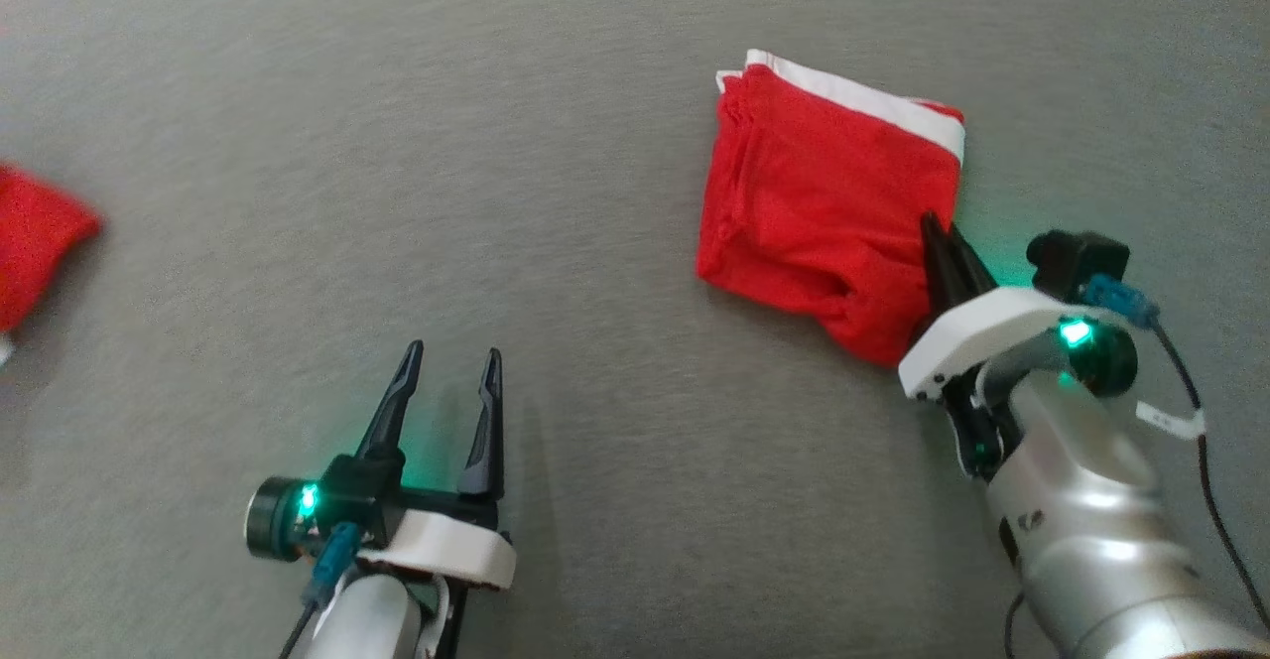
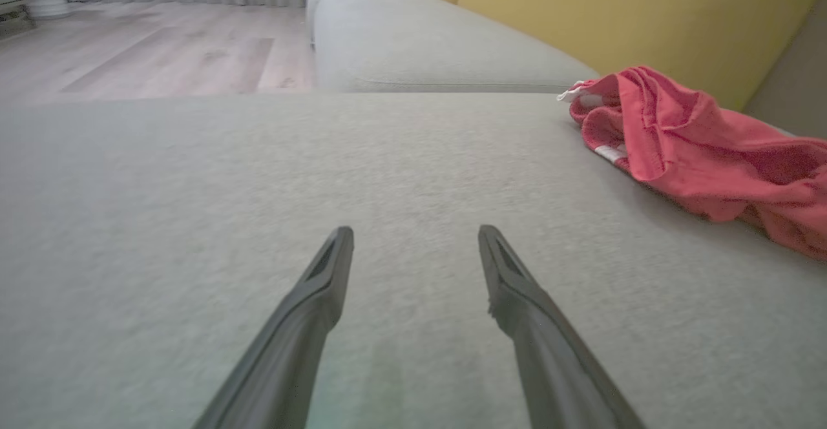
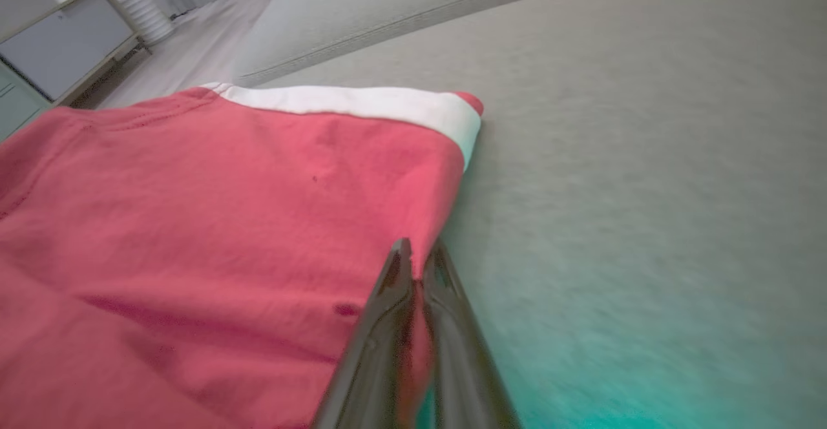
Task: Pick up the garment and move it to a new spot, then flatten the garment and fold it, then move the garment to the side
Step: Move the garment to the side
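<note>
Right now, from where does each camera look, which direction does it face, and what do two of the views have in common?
Head view: from the robot's head, looking down on the grey cushion; open left gripper lower left, right gripper pinching the red garment.
Left wrist view: low over the cushion, facing along its spread fingers toward the wooden floor and yellow backrest.
Right wrist view: just above the garment, facing its white band; closed fingers at bottom.
Shared: head and right wrist views both show that pinched garment.
</note>
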Controlling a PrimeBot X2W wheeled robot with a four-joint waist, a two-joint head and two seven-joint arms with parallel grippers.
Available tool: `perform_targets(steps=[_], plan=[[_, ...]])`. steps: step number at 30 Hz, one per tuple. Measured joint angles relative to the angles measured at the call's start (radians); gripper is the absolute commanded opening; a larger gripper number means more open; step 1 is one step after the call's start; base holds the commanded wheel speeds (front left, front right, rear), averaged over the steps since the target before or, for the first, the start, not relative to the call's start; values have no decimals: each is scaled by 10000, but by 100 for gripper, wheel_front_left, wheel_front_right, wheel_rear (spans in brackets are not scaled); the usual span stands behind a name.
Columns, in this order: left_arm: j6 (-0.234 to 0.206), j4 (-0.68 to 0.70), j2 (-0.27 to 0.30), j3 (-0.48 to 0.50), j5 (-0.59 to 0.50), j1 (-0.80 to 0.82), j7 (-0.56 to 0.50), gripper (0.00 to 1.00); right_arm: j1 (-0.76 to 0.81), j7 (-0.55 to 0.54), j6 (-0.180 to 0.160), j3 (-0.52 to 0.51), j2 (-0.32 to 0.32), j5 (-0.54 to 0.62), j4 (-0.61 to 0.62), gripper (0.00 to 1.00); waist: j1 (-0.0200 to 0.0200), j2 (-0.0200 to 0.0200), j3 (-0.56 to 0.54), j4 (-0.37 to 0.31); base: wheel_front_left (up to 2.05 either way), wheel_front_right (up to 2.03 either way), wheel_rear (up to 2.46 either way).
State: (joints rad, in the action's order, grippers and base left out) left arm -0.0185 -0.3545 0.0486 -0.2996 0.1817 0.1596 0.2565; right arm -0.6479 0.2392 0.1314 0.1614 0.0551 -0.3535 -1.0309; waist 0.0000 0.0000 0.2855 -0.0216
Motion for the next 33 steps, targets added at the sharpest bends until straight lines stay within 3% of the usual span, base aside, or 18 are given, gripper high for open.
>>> perform_targets(steps=[12, 18, 23, 33], plan=[[543, -320, 4, -238, -98, 475, 0, 100, 1445, 119, 0, 1206, -4, -1229, 612, 0, 0, 0, -255, -3151, 0, 0, 0], [596, -548, -2, -383, -159, 561, 0, 100, 1651, 117, 0, 1471, -4, -1216, 742, 0, -1, 0, -121, -4255, 0, 0, 0], [627, -690, 6, -399, -192, 649, 0, 100, 859, 77, 0, 1478, 313, -174, 313, 0, 0, 0, 78, -3984, 0, 0, 0], [721, -541, -127, -303, -656, 1046, 15, 100, -2743, -1051, 0, 1028, 2771, 1210, -1214, 0, 0, 0, 779, -2861, 0, 0, 0]])
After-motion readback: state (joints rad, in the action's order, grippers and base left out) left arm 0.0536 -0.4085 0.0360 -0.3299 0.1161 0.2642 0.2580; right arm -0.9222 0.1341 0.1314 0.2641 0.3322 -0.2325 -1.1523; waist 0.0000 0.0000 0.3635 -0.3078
